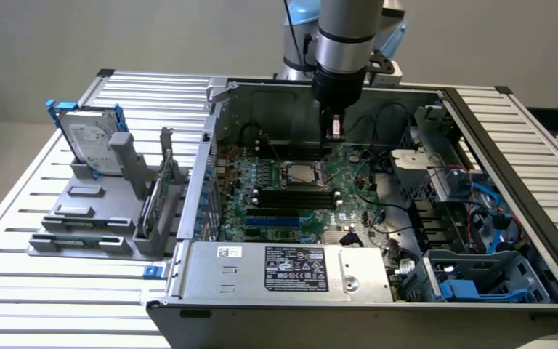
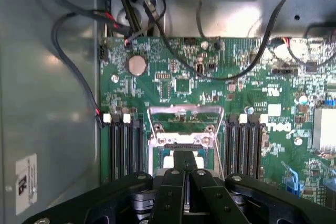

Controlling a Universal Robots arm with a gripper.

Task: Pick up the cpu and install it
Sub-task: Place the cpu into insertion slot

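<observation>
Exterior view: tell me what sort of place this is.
Probably a robotic computer-assembly bench: an open grey metal computer case, green motherboard exposed, on a slatted aluminium table beneath a silver robot arm.

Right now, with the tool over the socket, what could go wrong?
1. The shut tool hangs over the socket, whose open metal frame stands up and could snag it.
2. The cpu looks unclamped, so a nudge might shift it.
3. Loose black cables run close by.

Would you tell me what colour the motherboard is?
The motherboard is green, clearest in the wrist view.
</observation>
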